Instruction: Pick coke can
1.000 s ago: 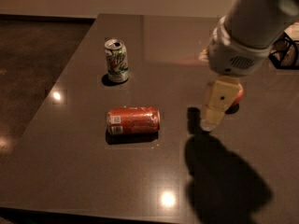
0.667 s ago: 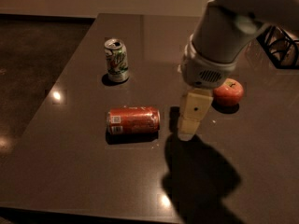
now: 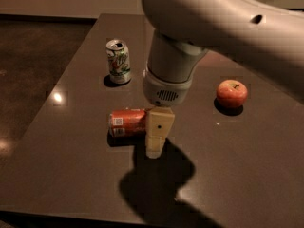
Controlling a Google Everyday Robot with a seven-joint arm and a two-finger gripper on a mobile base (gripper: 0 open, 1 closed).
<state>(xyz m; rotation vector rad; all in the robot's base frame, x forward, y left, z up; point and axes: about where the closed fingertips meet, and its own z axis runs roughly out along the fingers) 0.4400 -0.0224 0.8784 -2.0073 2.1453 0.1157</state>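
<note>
Though dim the floor (image 3: 33, 65) beyond, gripper (image 3: 155, 150) at the coke can (image 3: 126, 122) — glossy table (image 3: 247, 170).

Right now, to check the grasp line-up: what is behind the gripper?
The coke can, lying on its side on the table, label end showing. Its other end is hidden by the gripper, low at that end.
</note>
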